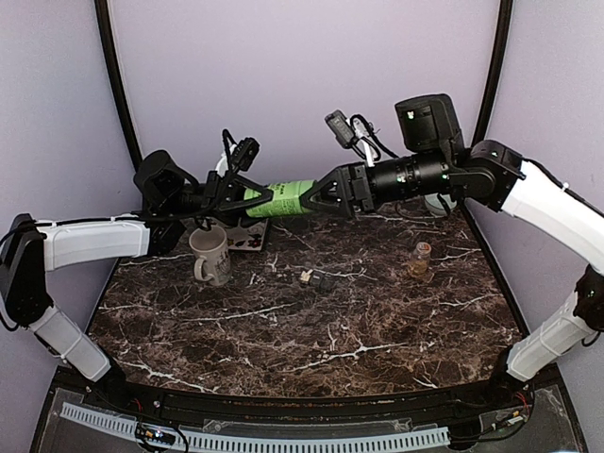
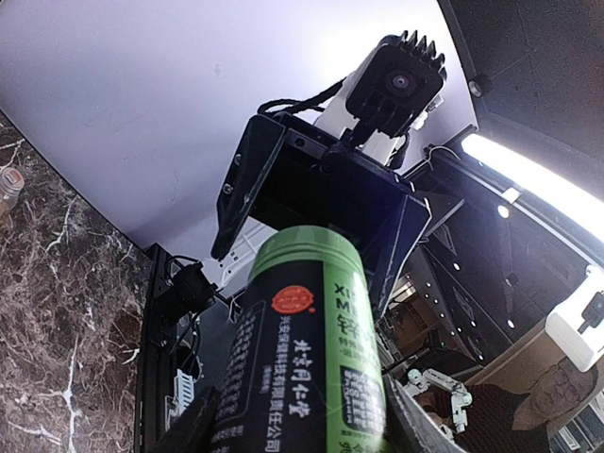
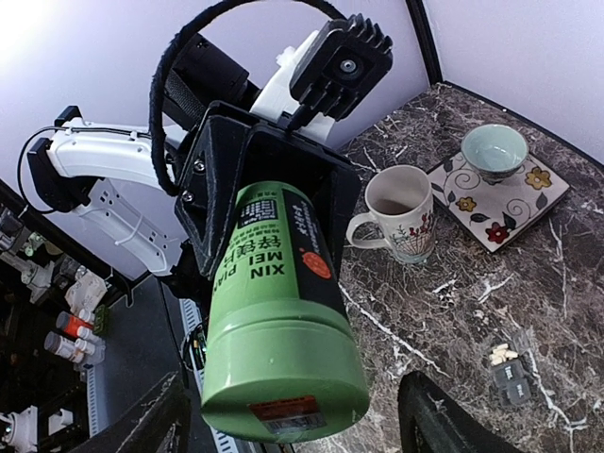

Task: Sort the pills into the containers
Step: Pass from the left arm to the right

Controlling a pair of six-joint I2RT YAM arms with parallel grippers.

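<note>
A green pill bottle point(image 1: 283, 198) with a black label hangs level in the air between my two grippers. My left gripper point(image 1: 238, 195) is shut on one end of it; in the left wrist view the bottle point(image 2: 307, 349) fills the space between the fingers. My right gripper point(image 1: 332, 196) is open around the capped end point(image 3: 283, 368), with both fingers standing off from it. A few tan pills point(image 1: 306, 276) lie on the table beside the small dark grey container strip point(image 1: 327, 280). They also show in the right wrist view: the pills point(image 3: 500, 355) and the strip point(image 3: 514, 382).
A white flowered mug point(image 1: 209, 255) stands at back left beside a patterned tile point(image 3: 528, 193) that carries a pale teal bowl point(image 3: 494, 149). A small jar point(image 1: 421, 257) stands at the right. The table is dark marble point(image 1: 311, 349).
</note>
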